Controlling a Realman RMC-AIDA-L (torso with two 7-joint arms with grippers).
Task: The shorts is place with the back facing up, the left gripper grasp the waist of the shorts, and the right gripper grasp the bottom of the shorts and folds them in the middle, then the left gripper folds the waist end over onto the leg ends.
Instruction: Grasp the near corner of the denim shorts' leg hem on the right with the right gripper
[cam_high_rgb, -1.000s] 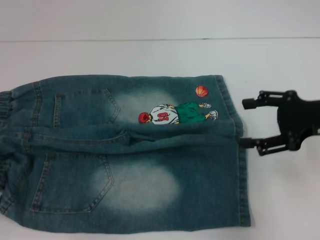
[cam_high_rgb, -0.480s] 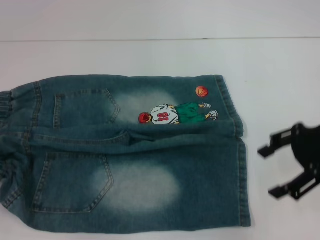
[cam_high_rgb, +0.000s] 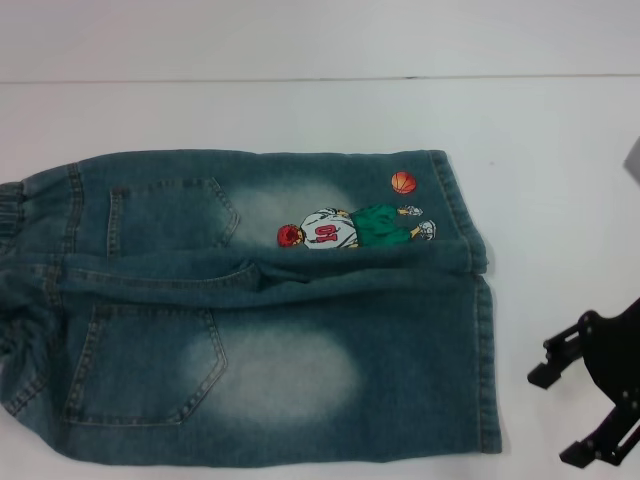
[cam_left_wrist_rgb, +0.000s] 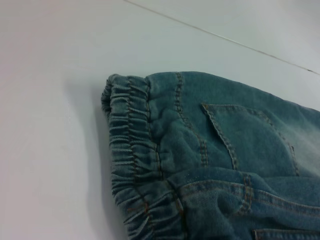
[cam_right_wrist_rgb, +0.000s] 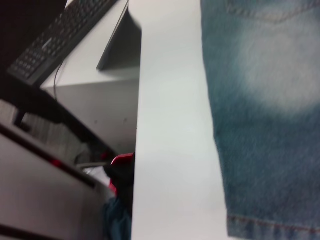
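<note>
The denim shorts lie flat on the white table, back pockets up. A basketball-player patch marks the far leg. The elastic waist is at the left and the leg hems at the right. My right gripper hovers open and empty at the near right, clear of the hems. The left wrist view looks closely at the gathered waist. The right wrist view shows the near leg and its hem. My left gripper is out of view.
The table's near edge runs beside the shorts in the right wrist view. Past that edge stand a lower desk with a keyboard and a red object. Bare white tabletop lies beyond and right of the shorts.
My right gripper has drawn away from the far leg's hem, moving toward the near right corner of the table. The shorts stay where they were.
</note>
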